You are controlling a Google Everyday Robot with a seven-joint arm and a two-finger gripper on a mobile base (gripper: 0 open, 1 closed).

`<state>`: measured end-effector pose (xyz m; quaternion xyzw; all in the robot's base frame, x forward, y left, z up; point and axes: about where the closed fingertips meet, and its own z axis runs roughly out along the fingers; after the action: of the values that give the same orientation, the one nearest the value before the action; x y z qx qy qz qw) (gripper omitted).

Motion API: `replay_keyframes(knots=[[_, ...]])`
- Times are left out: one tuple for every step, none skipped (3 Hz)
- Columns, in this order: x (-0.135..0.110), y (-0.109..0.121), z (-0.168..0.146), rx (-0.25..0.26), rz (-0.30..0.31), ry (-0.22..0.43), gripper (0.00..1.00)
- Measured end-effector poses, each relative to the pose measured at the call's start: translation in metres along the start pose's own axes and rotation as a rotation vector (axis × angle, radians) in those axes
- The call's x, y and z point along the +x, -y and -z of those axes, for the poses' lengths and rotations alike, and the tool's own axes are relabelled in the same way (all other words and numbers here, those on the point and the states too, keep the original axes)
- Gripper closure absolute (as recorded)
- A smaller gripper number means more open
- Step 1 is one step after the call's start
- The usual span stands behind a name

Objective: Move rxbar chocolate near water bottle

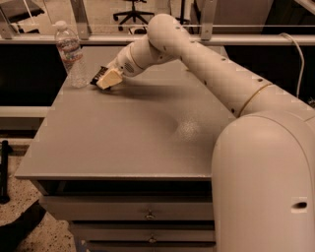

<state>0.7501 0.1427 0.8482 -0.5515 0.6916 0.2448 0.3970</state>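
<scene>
The water bottle (pixel 70 54) stands upright at the table's far left corner; it is clear and ribbed, with a white cap and a label. My gripper (pixel 106 78) is low over the table just right of the bottle, at the end of the white arm (pixel 197 54). The rxbar chocolate (pixel 98 75), a small black bar, shows between the cream-coloured fingers (pixel 110 78), with its dark end poking out toward the bottle. The bar is a short gap from the bottle's base. Most of the bar is hidden by the fingers.
The grey table (pixel 123 133) has drawers with small handles (pixel 149 215) below its front edge. A rail with posts (pixel 206 29) runs behind the table. An office chair (pixel 133 10) stands far back. A cable (pixel 298 59) hangs at the right.
</scene>
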Motion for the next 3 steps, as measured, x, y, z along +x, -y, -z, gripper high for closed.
replay_keyframes(knots=[[0.0002, 0.0006, -0.0040, -0.011, -0.001, 0.002, 0.38], [-0.0031, -0.0011, -0.0060, -0.023, 0.002, 0.011, 0.15], [-0.0079, -0.0043, -0.0055, -0.035, 0.005, 0.024, 0.00]])
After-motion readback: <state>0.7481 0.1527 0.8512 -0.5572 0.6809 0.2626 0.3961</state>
